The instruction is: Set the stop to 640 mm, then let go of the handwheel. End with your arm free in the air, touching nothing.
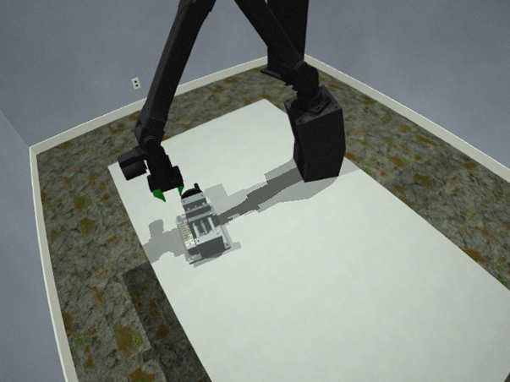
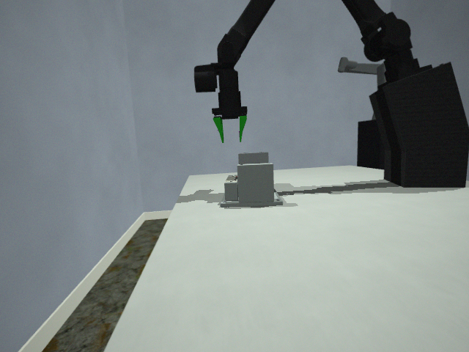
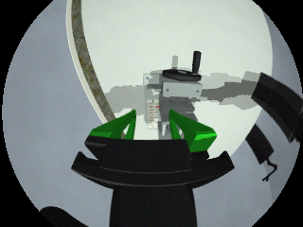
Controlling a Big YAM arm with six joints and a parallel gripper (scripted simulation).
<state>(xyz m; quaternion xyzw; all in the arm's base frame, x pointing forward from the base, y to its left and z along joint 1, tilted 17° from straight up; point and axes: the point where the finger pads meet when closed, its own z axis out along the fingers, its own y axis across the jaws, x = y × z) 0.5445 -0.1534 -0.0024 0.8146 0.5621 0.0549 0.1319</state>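
We see a white table point(image 1: 331, 262) on a mottled stone floor point(image 1: 423, 139), bearing the arm's black base point(image 1: 321, 139). Near the table's left edge stands the grey stop fixture point(image 1: 203, 232); nothing lies between it and our gripper point(image 2: 231, 141). Its scale markings are too small for us to read. The black handwheel point(image 3: 184, 75) with its upright crank sits at the fixture's far end. Our gripper hangs above and apart from it, green fingers point(image 2: 218, 128) spread halfway, holding nothing.
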